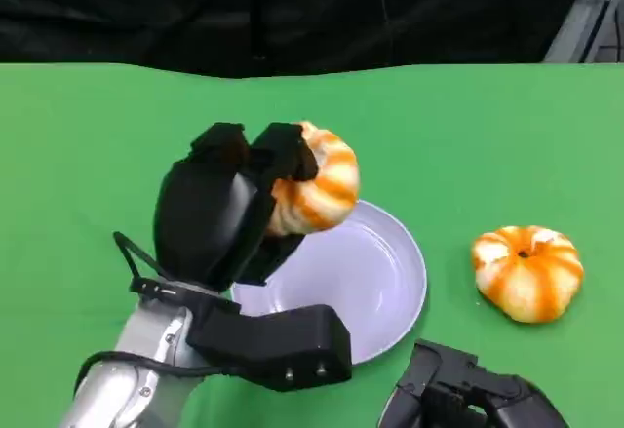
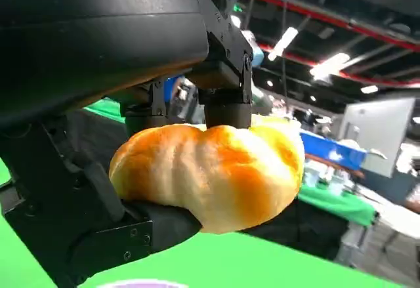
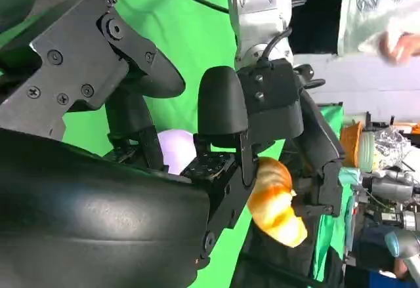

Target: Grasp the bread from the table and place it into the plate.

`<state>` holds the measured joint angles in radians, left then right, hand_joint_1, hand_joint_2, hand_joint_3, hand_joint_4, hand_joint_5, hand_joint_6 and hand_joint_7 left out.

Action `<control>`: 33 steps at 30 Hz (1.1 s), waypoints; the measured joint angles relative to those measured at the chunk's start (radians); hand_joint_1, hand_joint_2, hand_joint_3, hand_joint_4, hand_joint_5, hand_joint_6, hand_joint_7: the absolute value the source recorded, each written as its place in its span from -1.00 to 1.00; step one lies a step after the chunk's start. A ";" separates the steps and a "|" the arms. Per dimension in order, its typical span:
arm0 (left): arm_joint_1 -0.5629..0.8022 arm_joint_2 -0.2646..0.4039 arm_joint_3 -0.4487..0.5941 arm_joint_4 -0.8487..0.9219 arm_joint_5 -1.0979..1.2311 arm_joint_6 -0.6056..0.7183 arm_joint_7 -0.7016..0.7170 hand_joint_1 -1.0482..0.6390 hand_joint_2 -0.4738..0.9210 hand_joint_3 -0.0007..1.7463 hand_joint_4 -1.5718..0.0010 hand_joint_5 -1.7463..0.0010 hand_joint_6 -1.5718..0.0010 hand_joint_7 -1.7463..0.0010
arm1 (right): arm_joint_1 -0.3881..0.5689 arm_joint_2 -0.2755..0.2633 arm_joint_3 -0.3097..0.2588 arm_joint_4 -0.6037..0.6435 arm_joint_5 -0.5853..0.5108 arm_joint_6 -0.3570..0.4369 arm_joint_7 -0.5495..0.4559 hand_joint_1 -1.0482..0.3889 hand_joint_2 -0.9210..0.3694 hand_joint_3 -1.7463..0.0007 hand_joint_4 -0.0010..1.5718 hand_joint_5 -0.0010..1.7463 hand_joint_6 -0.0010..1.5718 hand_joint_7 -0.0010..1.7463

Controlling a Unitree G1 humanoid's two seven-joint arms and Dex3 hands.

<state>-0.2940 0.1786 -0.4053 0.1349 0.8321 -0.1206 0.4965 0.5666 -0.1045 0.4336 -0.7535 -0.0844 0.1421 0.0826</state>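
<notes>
My left hand (image 1: 224, 209) grips a round orange-and-white striped bread (image 1: 317, 189) and holds it in the air over the far left rim of the white plate (image 1: 380, 282). In the left wrist view the bread (image 2: 210, 170) is clamped between fingers above and below it. The right wrist view shows the left hand (image 3: 262, 111) with the bread (image 3: 275, 203) and part of the plate (image 3: 172, 147) behind. My right hand (image 1: 463, 394) is in the air at the near edge, right of the plate, holding nothing, its fingers closed.
A second striped bread (image 1: 527, 272) lies on the green table (image 1: 97, 136) to the right of the plate. A dark backdrop runs along the table's far edge. A person's blurred hand (image 3: 400, 45) shows beyond the table in the right wrist view.
</notes>
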 measured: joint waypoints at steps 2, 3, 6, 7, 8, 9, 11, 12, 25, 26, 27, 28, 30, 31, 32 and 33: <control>0.000 0.000 -0.007 0.000 0.000 -0.006 -0.015 0.03 0.00 0.62 -0.32 -1.00 -0.01 -1.00 | -0.001 0.001 0.008 0.000 0.000 0.001 -0.001 0.44 -0.08 -0.57 -0.13 0.95 -0.18 0.69; 0.000 0.000 -0.009 0.000 0.000 -0.008 -0.021 0.04 0.02 0.59 -0.32 -1.00 -0.02 -1.00 | -0.002 0.002 0.011 0.000 0.001 0.001 -0.002 0.45 -0.08 -0.57 -0.13 0.96 -0.18 0.70; 0.000 0.000 -0.018 0.001 0.000 -0.008 -0.050 0.05 0.03 0.57 -0.33 -1.00 -0.02 -1.00 | -0.003 0.007 0.018 0.001 0.000 0.001 -0.010 0.46 -0.07 -0.59 -0.13 0.96 -0.18 0.70; 0.000 0.000 -0.020 0.001 0.000 -0.008 -0.055 0.05 0.03 0.56 -0.33 -1.00 -0.02 -1.00 | -0.003 0.008 0.019 0.001 0.000 0.001 -0.011 0.46 -0.07 -0.59 -0.13 0.96 -0.18 0.70; 0.000 0.000 -0.020 0.001 0.000 -0.008 -0.057 0.04 0.10 0.54 -0.26 -1.00 0.03 -1.00 | -0.003 0.008 0.019 0.001 0.000 0.001 -0.011 0.45 -0.06 -0.59 -0.12 0.96 -0.18 0.70; -0.003 0.002 -0.023 0.002 -0.008 -0.006 -0.088 0.03 0.14 0.52 -0.22 -1.00 0.06 -1.00 | -0.004 0.009 0.022 0.002 -0.001 0.001 -0.014 0.44 -0.05 -0.59 -0.12 0.96 -0.18 0.70; -0.023 0.013 -0.037 0.027 -0.023 0.015 -0.231 0.04 0.21 0.43 -0.18 -1.00 0.08 -0.97 | -0.011 0.016 0.036 0.011 -0.005 0.002 -0.023 0.45 -0.05 -0.60 -0.11 0.95 -0.18 0.70; -0.029 0.019 -0.043 0.043 -0.039 0.028 -0.300 0.04 0.23 0.40 -0.17 -1.00 0.09 -0.97 | -0.016 0.021 0.044 0.019 -0.007 0.002 -0.027 0.45 -0.05 -0.60 -0.11 0.94 -0.17 0.70; -0.077 0.029 -0.062 0.055 -0.096 0.169 -0.663 -0.05 0.99 -0.82 0.20 -0.86 -0.19 0.69 | -0.038 0.031 0.053 0.040 -0.012 0.003 -0.049 0.44 -0.07 -0.57 -0.10 0.93 -0.17 0.68; -0.077 0.029 -0.062 0.055 -0.096 0.169 -0.664 -0.05 0.99 -0.82 0.20 -0.86 -0.19 0.70 | -0.038 0.031 0.053 0.040 -0.012 0.003 -0.049 0.44 -0.07 -0.57 -0.10 0.93 -0.17 0.68; -0.077 0.029 -0.062 0.055 -0.096 0.170 -0.664 -0.05 1.00 -0.82 0.20 -0.86 -0.19 0.70 | -0.038 0.031 0.053 0.040 -0.012 0.003 -0.049 0.44 -0.07 -0.57 -0.10 0.93 -0.17 0.68; -0.077 0.029 -0.062 0.055 -0.096 0.170 -0.665 -0.30 1.00 -0.74 0.67 -0.01 0.40 0.81 | -0.038 0.031 0.053 0.040 -0.012 0.003 -0.049 0.43 -0.08 -0.57 -0.11 0.93 -0.17 0.68; -0.085 0.034 -0.084 0.046 -0.066 0.205 -0.710 -0.62 1.00 -0.59 0.91 0.72 0.78 0.91 | -0.034 0.029 0.051 0.038 -0.008 0.003 -0.048 0.42 -0.07 -0.56 -0.11 0.92 -0.17 0.67; -0.089 0.040 -0.106 0.038 -0.036 0.236 -0.750 -0.69 1.00 -0.56 0.96 0.88 0.86 0.93 | -0.028 0.026 0.049 0.033 -0.004 0.003 -0.046 0.42 -0.07 -0.55 -0.11 0.92 -0.17 0.67; -0.089 0.042 -0.126 0.033 -0.012 0.264 -0.787 -0.71 1.00 -0.55 0.98 0.93 0.89 0.93 | -0.021 0.021 0.047 0.025 -0.001 0.003 -0.044 0.41 -0.07 -0.55 -0.10 0.92 -0.17 0.67; -0.089 0.042 -0.142 0.031 0.000 0.283 -0.811 -0.75 1.00 -0.53 0.99 0.96 0.91 0.94 | -0.015 0.017 0.047 0.016 0.000 0.003 -0.042 0.42 -0.08 -0.55 -0.10 0.91 -0.16 0.67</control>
<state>-0.3832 0.2206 -0.5471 0.1663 0.8317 0.1628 -0.3147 0.5511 -0.0871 0.4802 -0.7372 -0.0841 0.1448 0.0406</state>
